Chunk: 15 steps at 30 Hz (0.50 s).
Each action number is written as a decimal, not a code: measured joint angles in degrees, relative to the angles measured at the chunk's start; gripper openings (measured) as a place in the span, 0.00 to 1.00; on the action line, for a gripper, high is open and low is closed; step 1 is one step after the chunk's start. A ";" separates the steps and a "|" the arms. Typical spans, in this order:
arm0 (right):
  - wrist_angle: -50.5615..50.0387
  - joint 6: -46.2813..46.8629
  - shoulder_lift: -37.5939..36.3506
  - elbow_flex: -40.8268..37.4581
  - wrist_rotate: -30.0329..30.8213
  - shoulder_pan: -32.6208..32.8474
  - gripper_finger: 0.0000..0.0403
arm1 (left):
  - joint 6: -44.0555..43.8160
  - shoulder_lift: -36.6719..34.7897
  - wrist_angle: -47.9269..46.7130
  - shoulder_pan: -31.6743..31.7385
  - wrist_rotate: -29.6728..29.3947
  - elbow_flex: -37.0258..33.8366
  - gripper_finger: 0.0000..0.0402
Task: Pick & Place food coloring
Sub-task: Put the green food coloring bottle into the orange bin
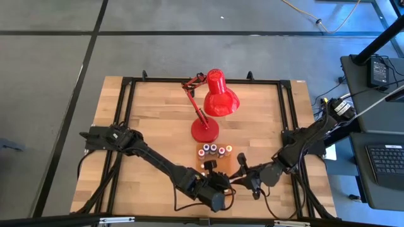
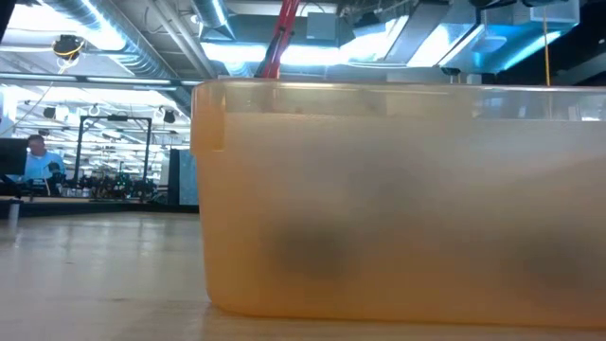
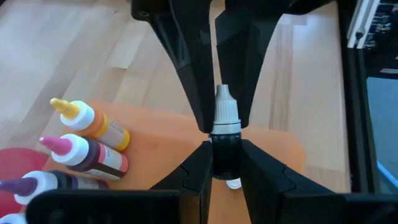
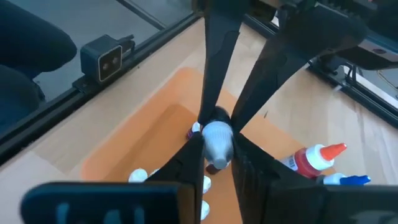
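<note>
At the lower centre of the high view, the left gripper (image 3: 225, 163) and the right gripper (image 4: 216, 154) met over the orange tray (image 1: 222, 165). Both pinched 1 food coloring bottle (image 3: 225, 134), dark-bodied with a white pointed cap: the left fingers (image 3: 196, 171) clamped its body, the right fingers (image 4: 194, 152) closed narrowly on its cap end. No label text could be read. In the lower left of the left wrist view, 3 more dropper bottles (image 3: 93, 124) lay together with yellow, pink and purple tips. A red desk lamp (image 1: 214, 104) stood at the table's centre, behind a row of bottles (image 1: 213, 151). The translucent tray wall filled much of the low view.
</note>
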 joint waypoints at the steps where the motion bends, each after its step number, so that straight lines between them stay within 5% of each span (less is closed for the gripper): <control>1: -0.01 -0.32 0.00 0.00 -0.03 -0.02 0.16 | -0.31 0.00 -0.23 0.04 -0.05 0.00 0.17; 15: -0.62 1.72 -0.13 0.05 0.11 -0.07 0.16 | -2.19 0.00 -1.06 0.07 0.79 0.04 0.19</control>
